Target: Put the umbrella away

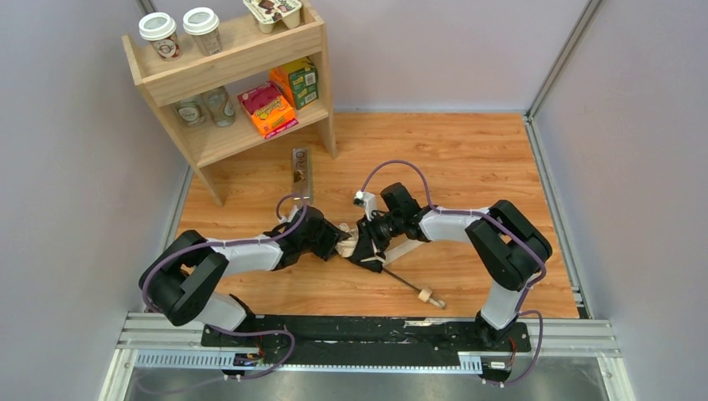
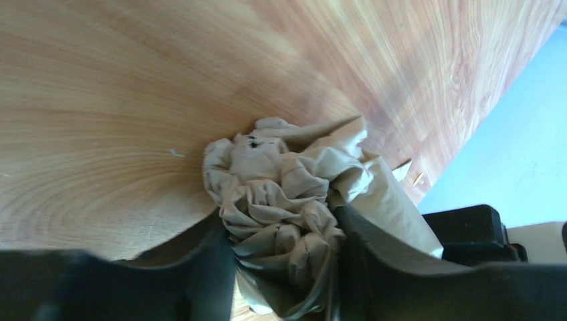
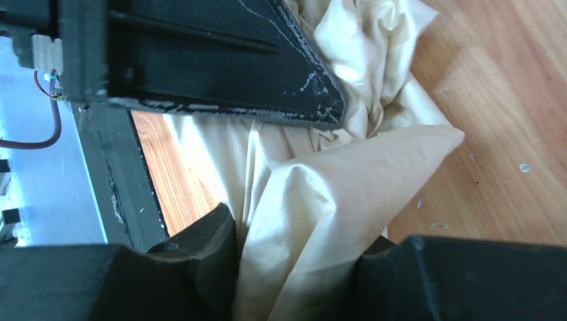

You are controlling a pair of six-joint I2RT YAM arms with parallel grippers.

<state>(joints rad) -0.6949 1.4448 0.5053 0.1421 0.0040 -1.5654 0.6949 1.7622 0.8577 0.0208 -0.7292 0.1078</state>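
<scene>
The umbrella (image 1: 399,252) lies on the wooden floor in the middle of the top view. Its beige canopy is bunched between the two grippers. Its thin black shaft runs to the lower right and ends in a small wooden knob handle (image 1: 430,296). My left gripper (image 1: 341,243) is shut on the crumpled canopy fabric (image 2: 284,200). My right gripper (image 1: 367,246) is shut on a fold of the same canopy (image 3: 314,221). The two grippers nearly touch, and the left gripper's black body fills the top of the right wrist view.
A wooden shelf unit (image 1: 234,75) stands at the back left with cups, jars and snack boxes. A narrow flat sleeve (image 1: 300,174) lies on the floor by the shelf's foot. Walls close the sides and back. The black base rail (image 1: 367,334) runs along the near edge.
</scene>
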